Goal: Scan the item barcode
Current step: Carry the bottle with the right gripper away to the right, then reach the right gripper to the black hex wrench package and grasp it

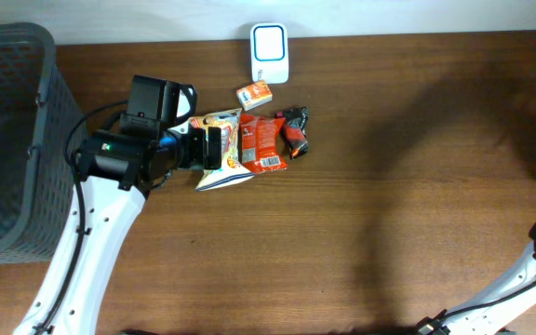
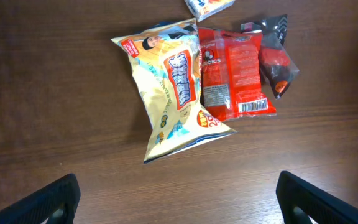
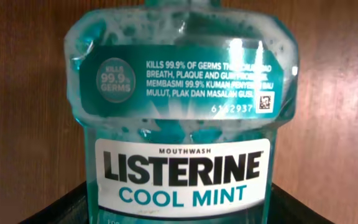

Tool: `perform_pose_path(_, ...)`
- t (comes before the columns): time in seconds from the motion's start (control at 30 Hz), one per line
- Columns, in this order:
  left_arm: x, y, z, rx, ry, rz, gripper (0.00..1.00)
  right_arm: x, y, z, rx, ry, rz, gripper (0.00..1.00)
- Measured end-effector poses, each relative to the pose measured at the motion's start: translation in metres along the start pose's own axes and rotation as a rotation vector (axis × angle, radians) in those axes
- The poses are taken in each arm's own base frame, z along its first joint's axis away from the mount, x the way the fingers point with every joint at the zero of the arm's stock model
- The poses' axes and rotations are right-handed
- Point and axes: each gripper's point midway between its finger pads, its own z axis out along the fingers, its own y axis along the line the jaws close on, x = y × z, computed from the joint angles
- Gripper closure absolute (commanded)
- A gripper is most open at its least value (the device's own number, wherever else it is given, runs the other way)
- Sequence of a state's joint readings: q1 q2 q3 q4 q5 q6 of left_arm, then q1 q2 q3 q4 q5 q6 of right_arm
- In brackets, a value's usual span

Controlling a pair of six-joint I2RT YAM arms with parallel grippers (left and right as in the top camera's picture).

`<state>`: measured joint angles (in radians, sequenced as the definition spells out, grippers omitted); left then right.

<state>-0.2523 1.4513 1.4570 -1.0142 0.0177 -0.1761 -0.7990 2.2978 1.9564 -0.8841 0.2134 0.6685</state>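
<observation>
Four small goods lie bunched near the middle of the far edge of the table (image 1: 389,233). They sit just in front of a white scanner (image 1: 270,51) at that edge, so anything lifted has only a short way to its window. The left gripper (image 2: 179,202) hangs above the bunch with its fingers spread wide and nothing between them, looking down on a yellow chip bag (image 2: 173,93). The bag overlaps a red snack packet (image 2: 235,74), whose barcode faces up at the end toward the near edge. A dark packet (image 2: 277,62) lies just beside the red one, and a small orange box (image 2: 209,5) lies closer to the scanner. The wide spread suits a puffy bag, so I judge the chip bag the likeliest pick. A dark mesh basket (image 1: 7,140) stands at the left edge, probably for scanned goods.

Toward the right edge, the right gripper (image 3: 173,214) has a Listerine Cool Mint mouthwash bottle (image 3: 179,93) between its fingers, label toward the camera. Whether they press it or stand just clear, I cannot tell. No barcode shows on this face, so the bottle would need turning before a scan
</observation>
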Motion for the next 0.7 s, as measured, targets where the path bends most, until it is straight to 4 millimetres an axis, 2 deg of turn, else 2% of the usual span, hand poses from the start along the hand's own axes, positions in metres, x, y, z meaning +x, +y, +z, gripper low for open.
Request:
perform_pose_path(0.2,0.000,0.000,0.000,0.000,0.000,0.000,0.01,0.022,-0.010,0.031,0.020,0.020,-0.006,0.30)
perform_pose_path(0.27,0.000,0.000,0.000,0.000,0.000,0.000,0.01,0.026,-0.011,0.037,0.023,0.023,-0.008,0.27)
perform_pose_path(0.33,0.000,0.000,0.000,0.000,0.000,0.000,0.01,0.028,-0.012,0.040,0.025,0.024,-0.013,0.19)
perform_pose_path(0.37,0.000,0.000,0.000,0.000,0.000,0.000,0.01,0.026,-0.012,0.039,0.023,0.017,-0.017,0.11)
perform_pose_path(0.43,0.000,0.000,0.000,0.000,0.000,0.000,0.01,0.025,-0.011,0.039,0.022,0.010,-0.034,0.04)
perform_pose_path(0.57,0.000,0.000,0.000,0.000,0.000,0.000,0.01,0.029,-0.015,0.036,0.041,0.036,-0.063,0.02)
perform_pose_path(0.7,0.000,0.000,0.000,0.000,0.000,0.000,0.01,0.021,-0.013,0.017,0.043,0.047,-0.078,0.01)
